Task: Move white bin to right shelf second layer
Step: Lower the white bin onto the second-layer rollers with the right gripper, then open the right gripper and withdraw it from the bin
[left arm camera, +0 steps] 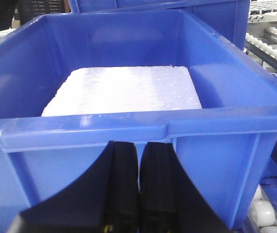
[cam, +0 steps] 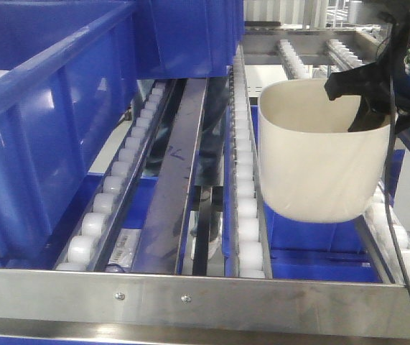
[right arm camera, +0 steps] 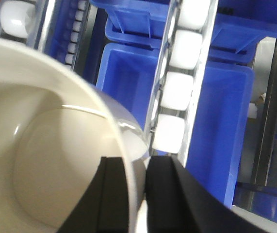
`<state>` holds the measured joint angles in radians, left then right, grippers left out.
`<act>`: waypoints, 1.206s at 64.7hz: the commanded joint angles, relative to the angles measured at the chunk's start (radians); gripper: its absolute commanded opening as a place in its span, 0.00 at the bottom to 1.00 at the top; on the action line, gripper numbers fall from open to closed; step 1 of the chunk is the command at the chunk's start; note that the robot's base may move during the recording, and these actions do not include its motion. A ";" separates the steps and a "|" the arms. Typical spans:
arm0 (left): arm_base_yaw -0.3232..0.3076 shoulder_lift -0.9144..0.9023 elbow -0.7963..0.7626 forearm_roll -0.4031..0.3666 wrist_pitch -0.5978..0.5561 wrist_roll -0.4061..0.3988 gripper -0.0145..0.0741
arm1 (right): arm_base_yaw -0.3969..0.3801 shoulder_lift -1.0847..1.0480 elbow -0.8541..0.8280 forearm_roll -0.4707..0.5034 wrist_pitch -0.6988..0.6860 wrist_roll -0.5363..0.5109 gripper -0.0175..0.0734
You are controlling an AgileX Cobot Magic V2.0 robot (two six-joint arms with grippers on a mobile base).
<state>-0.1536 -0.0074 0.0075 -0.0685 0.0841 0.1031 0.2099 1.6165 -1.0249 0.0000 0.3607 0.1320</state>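
Gripping the bin (cam: 319, 165) by its rim at about 2 o'clock in the front view, the right claw (cam: 359, 97) is seen with one black finger (right arm camera: 114, 194) inside the wall and the other outside it, the cream wall pinched between them. The bin is held upright at 3 o'clock of the front view, over the shelf (cam: 190, 291), between two roller rails (cam: 246, 208); whether its rounded base touches the rollers cannot be told. Its inside is bare and smooth in the right wrist view. Beneath it, through the rails, lower blue crates (right arm camera: 128, 82) are seen.

The left claw (left arm camera: 138, 189) is shown shut on nothing, its two black fingers pressed side by side, just in front of the near wall of a blue crate (left arm camera: 128, 131). A white foam slab (left arm camera: 128, 90) is seen lying flat on the floor of that crate. In the front view the same crate (cam: 47, 129) is placed at 9 o'clock, on the shelf's left rollers, well apart from the bin. A steel front lip (cam: 154, 295) with screws is seen at 6 o'clock, running across the shelf.
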 commanded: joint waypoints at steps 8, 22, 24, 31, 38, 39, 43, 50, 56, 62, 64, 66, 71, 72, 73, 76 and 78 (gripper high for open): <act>-0.006 -0.014 0.037 -0.005 -0.084 -0.004 0.26 | -0.003 -0.041 -0.038 0.000 -0.073 -0.003 0.25; -0.006 -0.014 0.037 -0.005 -0.084 -0.004 0.26 | -0.003 -0.041 -0.038 0.000 -0.072 -0.003 0.33; -0.006 -0.014 0.037 -0.005 -0.084 -0.004 0.26 | -0.003 -0.041 -0.038 0.000 -0.072 -0.003 0.37; -0.006 -0.014 0.037 -0.005 -0.084 -0.004 0.26 | -0.003 -0.041 -0.038 0.000 -0.077 -0.003 0.59; -0.006 -0.014 0.037 -0.005 -0.084 -0.004 0.26 | -0.003 -0.041 -0.038 0.000 -0.083 -0.003 0.72; -0.006 -0.014 0.037 -0.005 -0.084 -0.004 0.26 | -0.003 -0.041 -0.038 0.000 -0.085 -0.003 0.72; -0.006 -0.014 0.037 -0.005 -0.084 -0.004 0.26 | -0.003 -0.043 -0.038 0.000 -0.089 -0.003 0.72; -0.006 -0.014 0.037 -0.005 -0.084 -0.004 0.26 | -0.003 -0.050 -0.038 0.000 -0.091 -0.003 0.72; -0.006 -0.014 0.037 -0.005 -0.084 -0.004 0.26 | -0.003 -0.063 -0.038 0.000 -0.090 -0.003 0.72; -0.006 -0.014 0.037 -0.005 -0.084 -0.004 0.26 | -0.003 -0.088 -0.038 0.000 -0.092 -0.003 0.72; -0.006 -0.014 0.037 -0.005 -0.084 -0.004 0.26 | -0.003 -0.099 -0.038 0.000 -0.095 -0.003 0.72; -0.006 -0.014 0.037 -0.005 -0.084 -0.004 0.26 | -0.003 -0.113 -0.038 0.000 -0.096 -0.003 0.72; -0.006 -0.014 0.037 -0.005 -0.084 -0.004 0.26 | -0.003 -0.141 -0.038 0.000 -0.099 -0.003 0.72; -0.006 -0.014 0.037 -0.005 -0.084 -0.004 0.26 | -0.003 -0.151 -0.038 0.000 -0.099 -0.003 0.72; -0.006 -0.014 0.037 -0.005 -0.084 -0.004 0.26 | -0.003 -0.157 -0.038 0.000 -0.099 -0.003 0.72; -0.006 -0.014 0.037 -0.005 -0.084 -0.004 0.26 | -0.003 -0.182 -0.038 0.000 -0.099 -0.003 0.72; -0.006 -0.014 0.037 -0.005 -0.084 -0.004 0.26 | -0.003 -0.202 -0.038 0.000 -0.098 -0.003 0.72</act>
<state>-0.1536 -0.0074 0.0075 -0.0685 0.0841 0.1031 0.2099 1.5001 -1.0265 0.0000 0.3316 0.1320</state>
